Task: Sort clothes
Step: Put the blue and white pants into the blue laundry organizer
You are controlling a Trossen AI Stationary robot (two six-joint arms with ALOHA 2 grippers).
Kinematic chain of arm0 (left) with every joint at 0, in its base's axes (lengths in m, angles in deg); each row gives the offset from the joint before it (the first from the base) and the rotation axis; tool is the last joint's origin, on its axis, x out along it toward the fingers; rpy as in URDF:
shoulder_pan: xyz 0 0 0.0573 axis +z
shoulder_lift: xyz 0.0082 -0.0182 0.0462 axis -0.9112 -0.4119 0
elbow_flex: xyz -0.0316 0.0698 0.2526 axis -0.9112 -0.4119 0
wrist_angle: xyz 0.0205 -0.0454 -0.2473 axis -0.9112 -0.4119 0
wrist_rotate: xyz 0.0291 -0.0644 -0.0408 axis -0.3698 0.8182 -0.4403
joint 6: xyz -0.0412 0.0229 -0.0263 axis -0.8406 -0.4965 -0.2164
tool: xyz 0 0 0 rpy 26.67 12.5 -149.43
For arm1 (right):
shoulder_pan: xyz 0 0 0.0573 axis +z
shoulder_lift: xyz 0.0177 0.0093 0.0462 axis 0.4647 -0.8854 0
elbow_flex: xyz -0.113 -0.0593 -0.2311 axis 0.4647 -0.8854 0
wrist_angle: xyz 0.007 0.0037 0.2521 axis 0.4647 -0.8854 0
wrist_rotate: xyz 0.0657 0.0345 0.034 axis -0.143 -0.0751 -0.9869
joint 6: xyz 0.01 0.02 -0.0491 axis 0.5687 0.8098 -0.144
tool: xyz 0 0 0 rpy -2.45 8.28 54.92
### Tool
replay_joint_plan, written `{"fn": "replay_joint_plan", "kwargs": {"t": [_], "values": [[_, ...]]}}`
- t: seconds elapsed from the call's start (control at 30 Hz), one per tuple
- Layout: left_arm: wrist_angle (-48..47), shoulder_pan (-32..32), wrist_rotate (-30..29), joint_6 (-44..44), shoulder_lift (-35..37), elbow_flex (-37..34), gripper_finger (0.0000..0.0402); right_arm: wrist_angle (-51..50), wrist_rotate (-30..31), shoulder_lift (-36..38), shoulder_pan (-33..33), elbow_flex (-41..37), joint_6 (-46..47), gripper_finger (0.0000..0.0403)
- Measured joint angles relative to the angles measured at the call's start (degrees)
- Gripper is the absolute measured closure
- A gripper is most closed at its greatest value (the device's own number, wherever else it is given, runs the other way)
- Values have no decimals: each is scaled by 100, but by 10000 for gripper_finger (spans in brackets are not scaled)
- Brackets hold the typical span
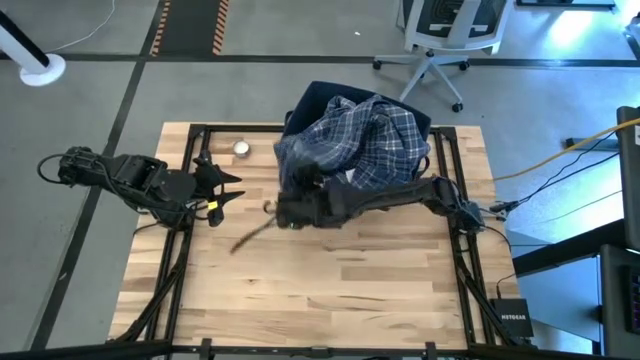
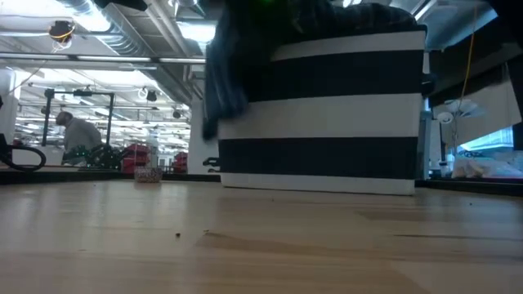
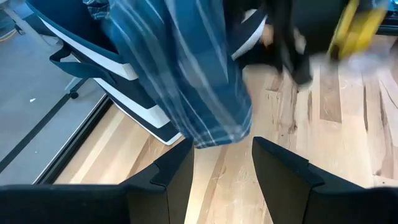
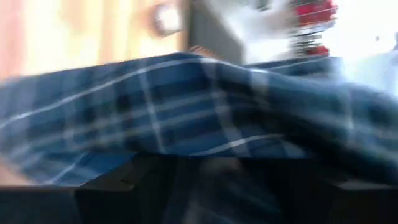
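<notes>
A large blue-white plaid shirt lies heaped over a navy bin with white stripes at the table's far edge. One part of it hangs down the bin's left side. My right gripper reaches in from the right and is open at that hanging part, with plaid cloth filling its wrist view just ahead of the fingers. My left gripper waits open above the table's left part, pointing toward the bin, with nothing between its fingers. My right gripper is close against the shirt's hanging part beside the bin, slanting down from the right. The blur and the cloth itself hide the fingertips, so I cannot tell whether they touch the cloth.
A small round silver object sits on the wood left of the bin. Black rails run along the table's left and right sides. Bare wood stretches across the near half. An office chair stands on the floor beyond the table.
</notes>
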Motion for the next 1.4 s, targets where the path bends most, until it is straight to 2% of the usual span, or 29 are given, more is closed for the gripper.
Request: {"fn": "replay_joint_plan", "kwargs": {"t": [0.13, 0.2, 0.27, 0.37, 0.43, 0.5, 0.57, 0.67, 0.8, 0.97, 1.07, 1.27, 1.4], "values": [[-2, 1, 2, -8, 0, 0, 244, -295, 749, 28, -199, 1348, -483, 150], [-16, 0, 2, -15, 0, -1, 244, 264, 1236, 483, -359, 1002, -730, 150], [-56, 1, 4, -43, 1, -1, 244, 406, 1458, 884, -544, 739, -686, 150], [-183, 0, 4, -132, 2, 0, 244, -408, 1496, 1302, -789, 702, 295, 150], [-238, 1, 4, -136, 1, 0, 244, -1079, 1339, 1435, -932, 702, 1070, 150], [-273, 2, 4, -136, 2, 0, 244, -1818, 925, 1462, -1043, 698, 1734, 150], [-257, 2, 4, -136, 2, 0, 244, -2549, 375, 1419, -1143, 691, 2206, 150], [-257, 2, 3, -136, 1, 0, 244, -3441, -136, 1229, -1202, 689, 2760, 150], [-252, 1, 2, -164, 0, 0, 244, -3229, -453, 1075, -1171, 591, 2528, 150], [-257, 2, -1, -160, 2, 0, 244, -2638, -110, 1242, -941, 843, 2366, 150], [-260, 1, -2, -158, 2, 0, 244, -2583, -127, 1341, -655, 1122, 2150, 150], [-264, 2, -4, -164, 2, 0, 244, -2591, -605, 1346, 202, 1248, 1928, 150], [-259, 0, -4, -215, 2, 0, 244, -2528, -1138, 1327, 816, 895, 1794, 150]]}}
